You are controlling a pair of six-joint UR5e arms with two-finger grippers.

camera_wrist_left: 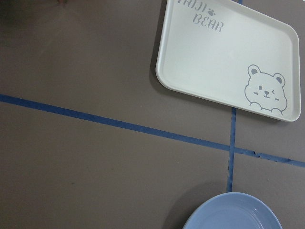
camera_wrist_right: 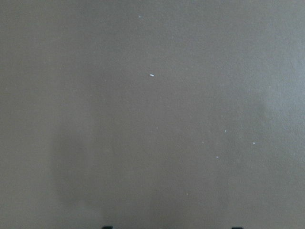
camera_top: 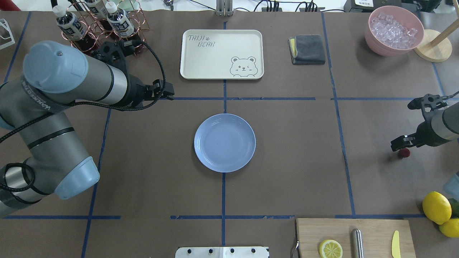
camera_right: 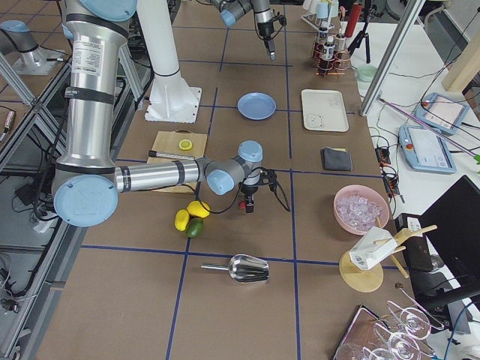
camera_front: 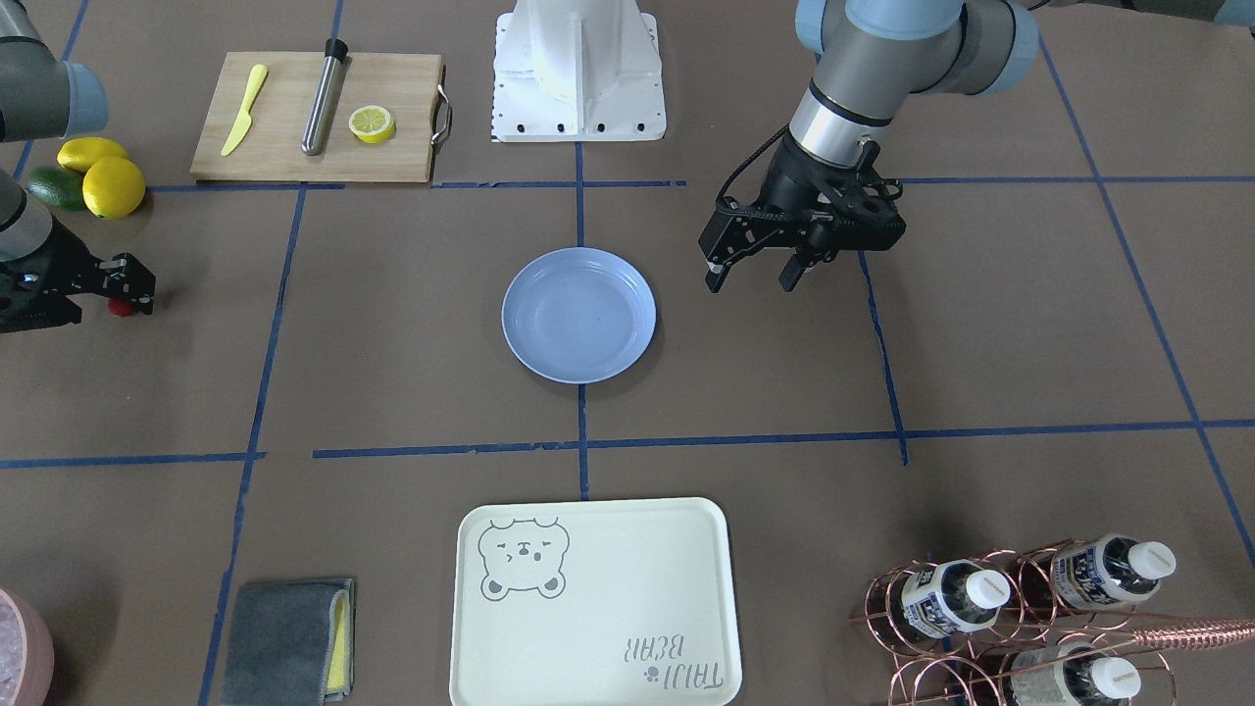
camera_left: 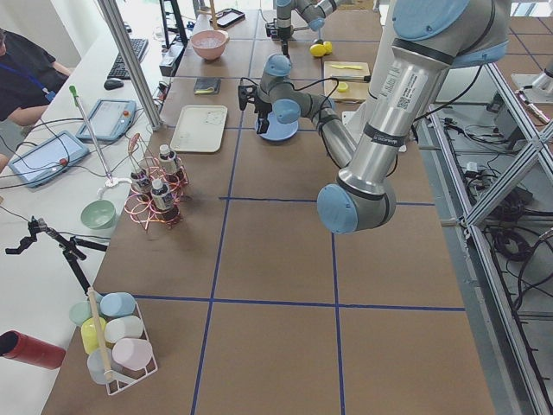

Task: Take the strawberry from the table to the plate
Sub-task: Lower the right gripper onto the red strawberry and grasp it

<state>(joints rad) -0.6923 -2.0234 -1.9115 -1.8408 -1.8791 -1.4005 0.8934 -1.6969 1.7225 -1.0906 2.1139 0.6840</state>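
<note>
The strawberry [camera_top: 404, 153] is a tiny dark-red berry lying on the brown table [camera_top: 294, 161] at the robot's far right, also seen as the strawberry [camera_front: 120, 308]. My right gripper [camera_top: 398, 145] is low over the table with its fingertips right beside the berry. The right wrist view shows bare paper and two fingertips set wide apart at its bottom edge, so it is open. I cannot tell whether the berry sits between the fingers. The light-blue plate [camera_top: 225, 142] lies at the table's centre with nothing on it. My left gripper [camera_front: 753, 277] hangs open and holds nothing, beside the plate.
Two lemons [camera_top: 436, 207] and a green avocado lie close behind the right arm. A cutting board [camera_top: 355, 238] holds a lemon half, a steel rod and a yellow knife. The bear tray [camera_top: 221, 53], grey cloth [camera_top: 307, 49], ice bowl [camera_top: 393, 30] and bottle rack [camera_top: 96, 25] line the far side.
</note>
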